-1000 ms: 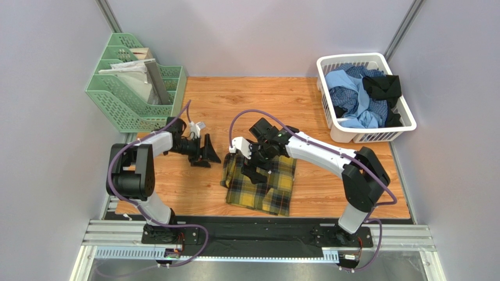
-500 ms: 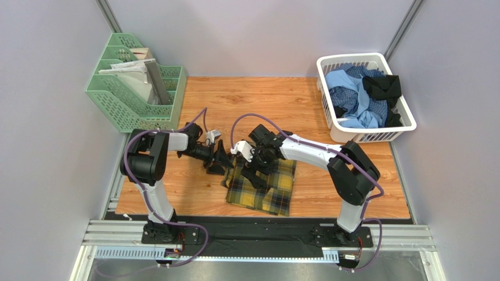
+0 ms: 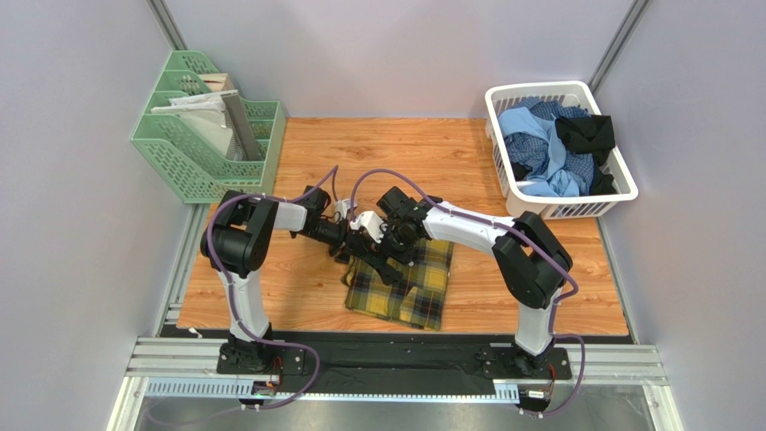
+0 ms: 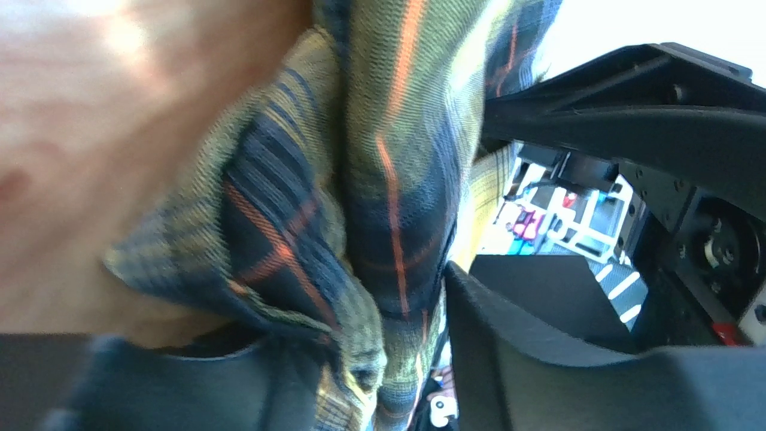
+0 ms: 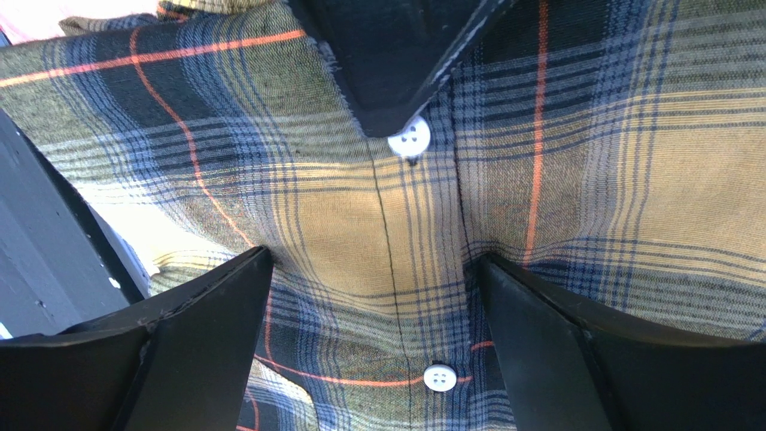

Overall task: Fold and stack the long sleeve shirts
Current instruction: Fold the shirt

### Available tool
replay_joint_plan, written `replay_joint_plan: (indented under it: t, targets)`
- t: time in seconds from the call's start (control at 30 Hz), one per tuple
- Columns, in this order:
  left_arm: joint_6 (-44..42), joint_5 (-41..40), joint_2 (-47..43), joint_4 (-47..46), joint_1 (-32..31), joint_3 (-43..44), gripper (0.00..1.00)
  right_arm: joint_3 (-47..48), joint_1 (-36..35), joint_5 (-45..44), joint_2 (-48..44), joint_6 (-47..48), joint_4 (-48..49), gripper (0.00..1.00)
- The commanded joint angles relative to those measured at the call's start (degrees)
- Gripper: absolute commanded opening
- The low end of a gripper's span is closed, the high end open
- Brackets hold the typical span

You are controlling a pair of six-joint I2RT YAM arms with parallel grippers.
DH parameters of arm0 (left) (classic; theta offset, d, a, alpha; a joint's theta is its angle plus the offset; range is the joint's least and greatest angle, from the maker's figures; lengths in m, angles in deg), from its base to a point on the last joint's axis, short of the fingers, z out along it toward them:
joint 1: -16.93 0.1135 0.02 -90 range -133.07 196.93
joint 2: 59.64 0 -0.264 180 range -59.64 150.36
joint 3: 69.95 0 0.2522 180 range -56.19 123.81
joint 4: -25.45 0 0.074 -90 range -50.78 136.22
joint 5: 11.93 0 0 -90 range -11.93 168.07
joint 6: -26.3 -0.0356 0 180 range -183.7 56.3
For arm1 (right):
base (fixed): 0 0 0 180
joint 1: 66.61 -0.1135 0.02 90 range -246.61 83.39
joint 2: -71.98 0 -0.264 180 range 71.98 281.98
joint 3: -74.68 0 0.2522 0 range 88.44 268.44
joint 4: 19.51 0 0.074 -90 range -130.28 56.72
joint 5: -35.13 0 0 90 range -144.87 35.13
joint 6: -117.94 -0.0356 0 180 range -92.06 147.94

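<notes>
The mustard-yellow and black plaid shirt (image 3: pixel 409 289) lies folded on the wooden table, in front of the arms. My left gripper (image 3: pixel 347 244) is at its upper-left corner. In the left wrist view a bunched fold of the plaid shirt (image 4: pixel 387 180) sits pinched between the fingers of the left gripper (image 4: pixel 387 332). My right gripper (image 3: pixel 388 259) is open and presses down on the top of the shirt. In the right wrist view the right gripper (image 5: pixel 373 260) straddles the button placket (image 5: pixel 396 269) of the shirt, with white buttons (image 5: pixel 411 139) showing.
A white laundry basket (image 3: pixel 627 180) stands at the back right and holds light blue shirts (image 3: pixel 530 126) and a black shirt (image 3: pixel 584 133). A green file organizer (image 3: pixel 193 157) stands at the back left. The right arm (image 4: pixel 647 117) is close beside the left gripper.
My left arm has swung right from the table's left side to the shirt's upper-left corner and closed on the cloth. The right gripper has stayed on the shirt, shifting slightly.
</notes>
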Motion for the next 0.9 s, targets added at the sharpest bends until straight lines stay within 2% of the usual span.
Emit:
replay_joint_plan:
  t: [0.0, 0.03, 0.07, 0.1, 0.13, 0.2, 0.27, 0.3, 0.33, 0.37, 0.4, 0.43, 0.47, 0.5, 0.53, 0.57, 0.6, 0.63, 0.7, 0.73, 0.8, 0.87]
  targets:
    - [-1.0, -5.7, 3.2, -2.6, -0.1, 1.6, 0.35, 1.3, 1.0, 1.1, 1.5, -2.4, 2.4, 0.94]
    - [-1.8, -3.9, 3.5, 0.0, 0.0, 3.8, 0.26, 1.3, 1.5, 1.6, 1.1, -3.1, 2.1, 0.95]
    - [-7.6, -4.2, 3.8, 3.8, 0.0, 5.9, 0.18, 1.3, 2.8, 3.4, -0.7, -4.4, 1.8, 0.95]
    - [-10.5, -5.2, 3.2, 8.0, 0.0, 8.2, 0.03, 1.2, 3.8, 4.4, -1.7, -5.3, 1.5, 0.95]
    - [-13.1, -7.3, 2.6, 14.4, 0.6, 11.9, 0.00, 0.9, 5.1, 5.4, -3.1, -6.4, 1.3, 0.96]
    - [-19.7, -8.7, -0.2, 19.9, 1.6, 15.5, 0.00, 0.1, 9.8, 9.8, -7.2, -9.0, 1.1, 0.97]
    - [-24.1, -12.1, -1.7, 29.1, 3.0, 23.5, 0.00, -1.4, 15.4, 14.0, -9.7, -11.0, 1.3, 0.98]
    - [-30.3, -13.7, -2.4, 32.6, 3.1, 27.1, 0.00, -1.9, 17.3, 15.3, -12.3, -12.7, 1.4, 0.98]
    - [-33.1, -18.5, -2.2, 39.9, 3.1, 35.4, 0.00, -2.6, 19.0, 16.3, -13.4, -13.7, 1.7, 0.98]
    - [-35.7, -21.0, -2.0, 42.9, 3.1, 39.9, 0.00, -3.8, 22.3, 18.1, -14.7, -14.4, 2.0, 0.98]
    - [-41.8, -23.5, -0.9, 46.0, 3.0, 44.6, 0.00, -4.5, 23.9, 18.9, -16.8, -15.1, 2.1, 0.98]
    - [-43.9, -29.7, 0.1, 51.1, 3.0, 55.2, 0.00, -4.9, 25.1, 19.4, -18.1, -15.3, 2.1, 0.98]
    - [-46.7, -32.3, 1.0, 53.0, 3.0, 60.4, 0.00, -6.0, 27.3, 19.7, -19.1, -15.4, 2.1, 0.98]
    - [-52.1, -35.2, 3.5, 54.9, 2.5, 71.5, 0.00, -6.5, 28.3, 19.9, -19.9, -15.5, 2.1, 0.98]
    - [-55.6, -42.9, 4.8, 57.4, 1.2, 76.2, 0.00, -6.8, 29.0, 20.3, -21.7, -15.5, 2.1, 0.98]
    - [-59.1, -46.7, 6.6, 57.6, 0.2, 80.0, 0.00, -7.6, 30.4, 20.8, -22.4, -15.7, 2.1, 0.98]
    - [-62.3, -55.7, 7.3, 57.0, -2.4, 83.7, 0.00, -8.0, 31.0, 21.0, -23.1, -15.8, 2.1, 0.98]
    - [-69.6, -59.1, 7.5, 53.3, -3.6, 83.6, 0.00, -8.2, 31.9, 21.2, -23.9, -15.9, 1.8, 0.98]
    - [-76.1, -69.7, 7.3, 46.0, -7.3, 78.5, 0.00, -8.9, 32.8, 21.7, -24.5, -16.2, 1.9, 0.98]
    - [-79.8, -71.9, 7.0, 42.9, -8.3, 75.4, 0.00, -9.1, 33.5, 21.7, -24.8, -16.4, 1.9, 0.98]
    - [-81.9, -77.3, 6.3, 34.0, -10.9, 65.1, 0.00, -9.7, 34.3, 21.9, -25.0, -16.7, 1.8, 0.98]
    - [-81.5, -79.4, 6.1, 29.4, -12.6, 58.4, 0.00, -10.1, 35.6, 22.7, -25.3, -17.2, 1.9, 0.98]
